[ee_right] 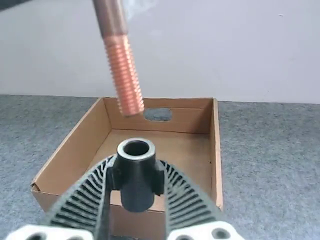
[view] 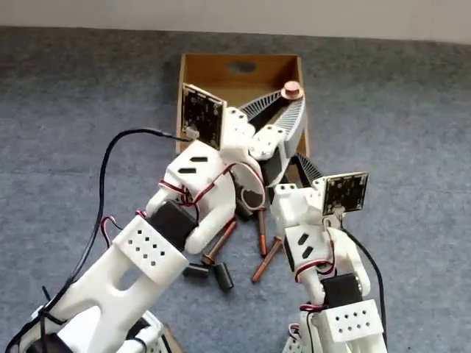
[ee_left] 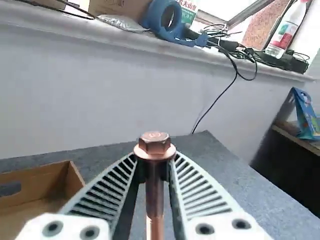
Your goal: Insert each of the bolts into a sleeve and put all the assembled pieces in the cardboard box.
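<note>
The left gripper (ee_left: 154, 161) has its jaws clamped just under the hex head of a copper bolt (ee_left: 154, 200), which hangs shank down above the right side of the cardboard box (ee_right: 84, 146) lying near the table's (view: 412, 110) far edge. The right gripper (ee_right: 136, 167) has its jaws closed around a black sleeve (ee_right: 136, 186), held upright with its open end up, and the bolt's threaded tip sits above that opening without touching it. Three loose bolts (view: 219, 243) and three loose sleeves (view: 223, 276) lie on the table toward its near edge, between the arms.
</note>
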Motion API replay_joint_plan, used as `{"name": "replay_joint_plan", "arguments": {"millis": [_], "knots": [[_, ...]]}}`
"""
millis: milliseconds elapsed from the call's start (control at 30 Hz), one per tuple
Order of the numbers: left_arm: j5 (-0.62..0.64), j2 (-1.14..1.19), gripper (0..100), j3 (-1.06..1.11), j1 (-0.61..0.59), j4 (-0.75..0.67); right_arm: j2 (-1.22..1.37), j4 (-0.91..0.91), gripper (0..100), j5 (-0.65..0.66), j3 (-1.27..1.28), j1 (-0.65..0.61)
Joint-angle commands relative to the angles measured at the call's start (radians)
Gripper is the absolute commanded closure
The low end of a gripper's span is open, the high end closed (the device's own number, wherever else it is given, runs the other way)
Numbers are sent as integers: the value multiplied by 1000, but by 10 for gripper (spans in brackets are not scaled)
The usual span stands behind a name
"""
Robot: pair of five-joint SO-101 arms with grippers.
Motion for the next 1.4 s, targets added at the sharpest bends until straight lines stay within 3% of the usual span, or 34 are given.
{"name": "replay_joint_plan", "arguments": {"millis": [0, 100, 267, 1367], "knots": [[-2, -35, 992, -8, 7, -40, -19, -21, 991, 11, -5, 10], [-5, -35, 992, -8, 7, -38, -21, -21, 991, 11, 5, 10], [-140, 39, 992, -16, 15, -37, -21, -21, 991, 11, 12, 10], [-141, 122, 992, -56, 28, 23, -25, -21, 991, 11, 13, 16]]}}
